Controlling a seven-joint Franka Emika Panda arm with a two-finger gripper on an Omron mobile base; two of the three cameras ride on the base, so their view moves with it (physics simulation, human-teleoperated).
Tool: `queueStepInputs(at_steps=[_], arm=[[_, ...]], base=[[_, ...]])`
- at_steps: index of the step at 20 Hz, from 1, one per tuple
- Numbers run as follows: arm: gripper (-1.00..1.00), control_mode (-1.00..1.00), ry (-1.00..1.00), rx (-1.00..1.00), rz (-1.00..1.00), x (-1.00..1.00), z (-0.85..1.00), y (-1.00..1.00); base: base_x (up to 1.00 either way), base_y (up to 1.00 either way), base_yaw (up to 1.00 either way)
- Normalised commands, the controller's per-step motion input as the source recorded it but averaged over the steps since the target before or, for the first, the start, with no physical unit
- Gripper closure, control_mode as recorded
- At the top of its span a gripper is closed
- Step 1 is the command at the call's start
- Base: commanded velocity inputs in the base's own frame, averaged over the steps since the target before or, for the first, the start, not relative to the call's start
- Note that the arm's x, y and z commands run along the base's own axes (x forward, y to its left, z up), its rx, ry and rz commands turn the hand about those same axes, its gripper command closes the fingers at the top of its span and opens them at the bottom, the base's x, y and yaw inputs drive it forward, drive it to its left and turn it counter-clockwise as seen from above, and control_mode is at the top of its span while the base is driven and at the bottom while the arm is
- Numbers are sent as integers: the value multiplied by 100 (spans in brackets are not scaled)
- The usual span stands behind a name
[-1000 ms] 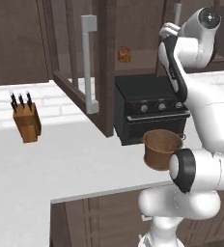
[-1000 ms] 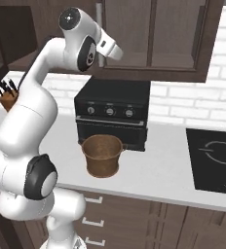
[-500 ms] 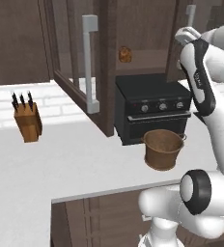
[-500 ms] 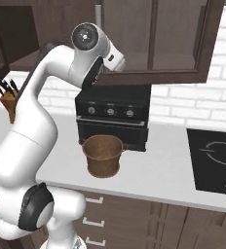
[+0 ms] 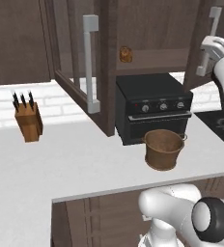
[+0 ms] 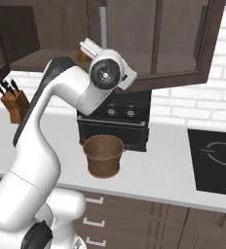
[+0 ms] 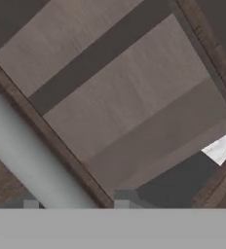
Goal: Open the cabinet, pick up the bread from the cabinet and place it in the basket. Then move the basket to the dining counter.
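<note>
Clearly the bread (image 5: 126, 54) sits on the shelf inside the cabinet (image 5: 147, 29), above the oven (image 5: 152, 103); likely light and soft, best pinched gently across its middle. Since a second ago the arm has swung right with the right door's handle (image 5: 208, 41), pulling that door open. Whether the end effector is apart or together, I cannot tell. Basket (image 5: 164, 148) waits on the worktop (image 5: 61, 164).

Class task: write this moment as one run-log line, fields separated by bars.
left glass-panelled cabinet door: swung open | small tan bread: on cabinet shelf | round brown basket: on white counter before black oven, empty
</note>
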Motion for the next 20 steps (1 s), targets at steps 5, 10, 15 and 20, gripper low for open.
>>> queueStepInputs(at_steps=[5,10,15,20], arm=[[100,-100,-15,7,7,-93,6,-100],[100,-100,-13,9,5,-90,3,-100],[100,-100,-5,14,0,-55,0,-100],[100,-100,-4,15,0,-38,-2,-100]], base=[[0,0,0],[0,0,0],[0,0,0],[0,0,0]])
